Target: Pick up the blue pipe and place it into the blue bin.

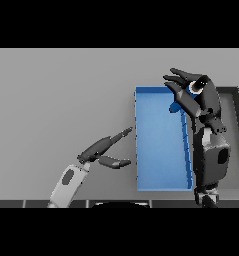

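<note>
Bench (56, 100): grey, flat surface carrying the bin, with both arms reaching over it.

Blue bin (158, 165): rectangular open-topped container, long axis running away from the robot, standing right of the bench centre. Its floor is bare across the near and middle portions.

Blue pipe (175, 106): a blue end shows below the fingers of the right hand, and the blue body with a white ring and dark tip between thumb and palm, over the far right corner of the blue bin. It is held in the right hand.

Right hand (198, 95): positioned above the far right corner of the blue bin, palm turned toward the bin. Fingers (178, 80) and thumb are curved to the left around the blue pipe, grasping it.

Right arm (211, 160): runs along the right wall of the blue bin, from the lower edge up to the hand.

Left hand (102, 149): hovers over the bench just beside the left wall of the blue bin. Its fingers are straight and relaxed, pointing toward the bin, thumb apart; it holds nothing.

Dark tray (236, 95): grey-rimmed container partly visible at the right edge, behind the right arm.
</note>
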You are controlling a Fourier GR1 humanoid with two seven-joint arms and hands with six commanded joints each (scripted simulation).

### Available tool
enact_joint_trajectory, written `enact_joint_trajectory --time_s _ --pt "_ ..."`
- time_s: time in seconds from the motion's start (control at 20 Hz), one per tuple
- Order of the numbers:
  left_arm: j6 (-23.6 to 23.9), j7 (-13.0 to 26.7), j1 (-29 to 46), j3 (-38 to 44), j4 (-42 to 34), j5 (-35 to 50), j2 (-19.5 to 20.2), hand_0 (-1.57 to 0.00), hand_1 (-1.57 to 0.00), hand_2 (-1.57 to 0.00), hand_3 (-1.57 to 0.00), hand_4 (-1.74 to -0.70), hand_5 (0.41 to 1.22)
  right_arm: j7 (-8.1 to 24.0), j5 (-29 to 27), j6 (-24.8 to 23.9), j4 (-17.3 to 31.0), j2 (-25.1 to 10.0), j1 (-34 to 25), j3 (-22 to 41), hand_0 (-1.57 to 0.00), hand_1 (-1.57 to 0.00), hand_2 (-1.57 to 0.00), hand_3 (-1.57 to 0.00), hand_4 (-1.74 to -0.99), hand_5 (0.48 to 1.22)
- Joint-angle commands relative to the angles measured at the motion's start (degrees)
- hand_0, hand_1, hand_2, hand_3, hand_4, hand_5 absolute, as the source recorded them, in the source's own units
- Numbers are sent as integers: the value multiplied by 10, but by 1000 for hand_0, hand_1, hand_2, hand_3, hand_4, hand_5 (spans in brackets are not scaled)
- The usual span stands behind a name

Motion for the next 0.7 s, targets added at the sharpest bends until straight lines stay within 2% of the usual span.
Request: enact_joint_trajectory --time_s 0.0,0.25,0.4,0.5,0.65 --pt "0 0 3 -2 -1 -1 1 1 1 1 1 -947 470 0 -8 -6 4 -16 24 1 -1571 -1571 -1571 -1571 -1499 1221" --pt "6 -9 1 0 7 -8 0 1 1 1 1 -939 460 0 -3 -56 0 -53 142 36 -1571 -1571 -1571 -1571 -1500 1221" --pt "13 -17 -5 -1 12 -15 -2 1 1 1 1 -929 462 0 -10 -103 11 -83 208 69 -1571 -1571 -1571 -1571 -1500 1221" --pt "13 -29 -3 2 3 -17 7 1 1 1 1 -927 464 0 -18 -154 21 -106 242 100 -1571 -1571 -1571 -1571 -1500 1221" --pt "16 -24 -3 4 3 -18 11 1 1 1 1 -928 467 0 -65 -229 27 -164 281 147 -1571 -1571 -1571 -1571 -1499 1221"
